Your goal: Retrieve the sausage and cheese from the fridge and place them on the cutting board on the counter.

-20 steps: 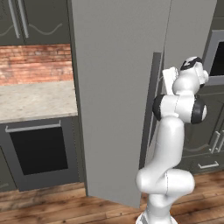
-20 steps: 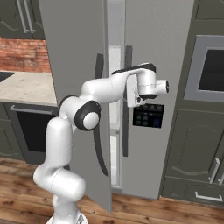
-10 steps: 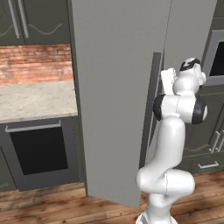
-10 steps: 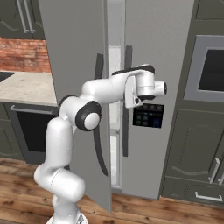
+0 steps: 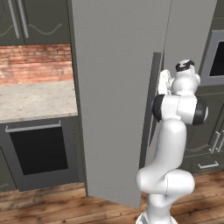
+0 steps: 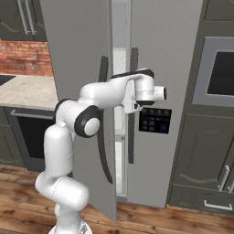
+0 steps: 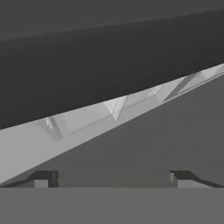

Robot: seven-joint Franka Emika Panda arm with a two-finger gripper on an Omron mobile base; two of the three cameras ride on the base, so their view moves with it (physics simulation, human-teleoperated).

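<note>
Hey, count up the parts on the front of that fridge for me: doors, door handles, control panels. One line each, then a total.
Fridge doors: 2 (left one ajar, right one)
Dark door handles: 2 (left, right)
Control panel: 1
Total: 5
</note>
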